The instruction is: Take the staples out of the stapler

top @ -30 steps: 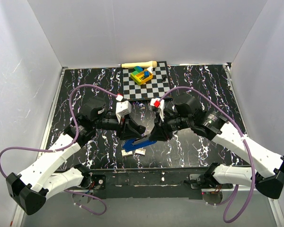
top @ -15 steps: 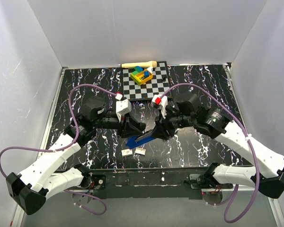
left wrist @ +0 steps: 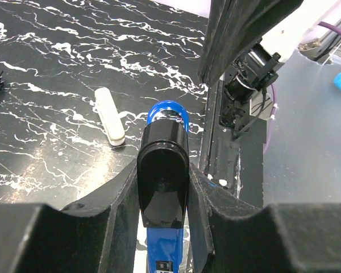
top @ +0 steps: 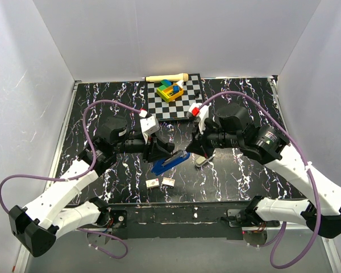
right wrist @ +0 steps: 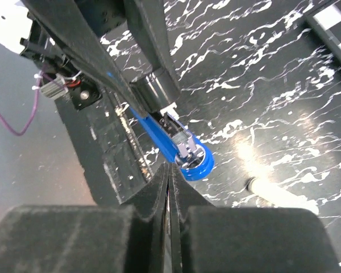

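My left tool (left wrist: 163, 183) grips the blue stapler (left wrist: 166, 112) at the table's (top: 247, 102) near middle, and my right tool (right wrist: 169, 170) is closed and empty near its end. Two small pale boxes lie nearby.

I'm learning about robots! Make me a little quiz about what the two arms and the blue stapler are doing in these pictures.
1. Which one is holding the stapler?
A) the left gripper
B) the right gripper
C) neither

2. True or false: the white stick-shaped piece is lying on the checkered board.

3. Fill in the blank: the jaws of the right gripper are ____ (open or shut).

Key
1. A. Its jaws are clamped on both sides of the stapler.
2. False. It lies on the black marbled table, beside the stapler.
3. Shut.
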### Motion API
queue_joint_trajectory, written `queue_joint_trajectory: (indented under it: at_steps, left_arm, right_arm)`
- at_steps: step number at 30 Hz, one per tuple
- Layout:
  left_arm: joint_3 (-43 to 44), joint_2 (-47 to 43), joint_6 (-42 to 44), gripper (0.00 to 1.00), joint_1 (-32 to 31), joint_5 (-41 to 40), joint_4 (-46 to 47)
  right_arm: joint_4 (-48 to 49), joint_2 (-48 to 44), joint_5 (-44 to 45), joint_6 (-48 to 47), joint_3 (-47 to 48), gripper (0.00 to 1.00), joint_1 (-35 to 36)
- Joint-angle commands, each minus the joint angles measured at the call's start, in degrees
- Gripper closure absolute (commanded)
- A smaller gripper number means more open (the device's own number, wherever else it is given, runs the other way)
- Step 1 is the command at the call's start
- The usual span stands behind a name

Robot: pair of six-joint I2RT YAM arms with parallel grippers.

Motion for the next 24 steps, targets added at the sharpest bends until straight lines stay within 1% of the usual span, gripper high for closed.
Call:
queue_joint_trajectory:
  at_steps: [1, 3, 4, 7, 13, 24]
  left_arm:
    - [1.8, -0.7, -0.4, 1.00, 0.3, -2.6, 3.1]
    - [1.8, -0.5, -0.4, 1.00, 0.3, -3.2, 3.2]
    - [1.6, -0.5, -2.1, 1.00, 0.3, -3.6, 3.4]
    - [1.6, -0.3, -3.2, 1.00, 0.3, -4.3, 4.6]
    - [1.7, -0.5, -4.3, 1.00, 0.3, -5.6, 5.6]
    - [1.8, -0.2, -5.2, 1.00, 0.5, -10.5, 6.5]
  right_arm:
    - [2.6, 2.1, 5.4, 2.7, 4.9, 0.99, 0.2]
    - [4.7, 3.0, 6.5, 4.2, 5.0, 0.99, 0.2]
    - [5.5, 3.5, 6.7, 4.8, 5.0, 0.99, 0.2]
    - [7.8, 5.0, 7.1, 6.6, 4.8, 0.99, 0.2]
    - [11.7, 8.2, 8.1, 9.8, 3.8, 0.99, 0.2]
    - [12.4, 11.6, 10.8, 12.3, 2.0, 0.99, 0.2]
